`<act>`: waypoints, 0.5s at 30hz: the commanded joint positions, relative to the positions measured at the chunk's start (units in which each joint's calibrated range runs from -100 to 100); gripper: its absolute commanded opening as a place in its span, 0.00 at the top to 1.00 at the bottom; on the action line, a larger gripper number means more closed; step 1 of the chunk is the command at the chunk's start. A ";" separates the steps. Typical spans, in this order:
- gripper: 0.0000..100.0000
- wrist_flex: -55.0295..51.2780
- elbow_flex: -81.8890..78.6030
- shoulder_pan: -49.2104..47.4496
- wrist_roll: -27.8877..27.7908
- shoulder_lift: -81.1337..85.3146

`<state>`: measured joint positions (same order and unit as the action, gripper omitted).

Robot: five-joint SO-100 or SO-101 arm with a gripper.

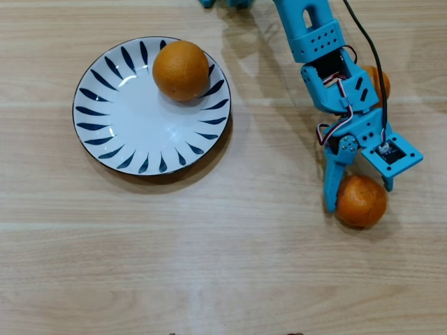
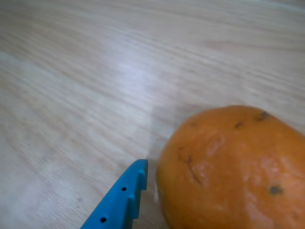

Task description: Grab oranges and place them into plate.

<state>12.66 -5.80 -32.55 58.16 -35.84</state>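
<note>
The white plate [image 1: 112, 118] with dark blue rim strokes lies at the left in the overhead view. The larger orange [image 1: 181, 70] rests on its upper right part. A smaller orange [image 1: 361, 202] lies on the table at the right and fills the lower right of the wrist view [image 2: 233, 167]. My blue gripper [image 1: 358, 197] is open, with one jaw on each side of this orange. In the wrist view a thin gap shows between the blue finger [image 2: 121, 200] and the fruit. Another small orange [image 1: 379, 80] is mostly hidden behind the arm.
The blue arm [image 1: 318, 42] reaches down from the top edge, with a black cable [image 1: 370, 49] beside it. Light wooden table [image 1: 230, 265] stretches between the plate and the gripper.
</note>
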 commanded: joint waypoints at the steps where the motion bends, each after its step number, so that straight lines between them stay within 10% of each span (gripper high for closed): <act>1: 0.61 1.13 3.76 1.42 0.17 -1.60; 15: 0.61 0.79 8.56 1.01 0.23 -4.65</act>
<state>12.66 0.22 -32.12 58.16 -41.35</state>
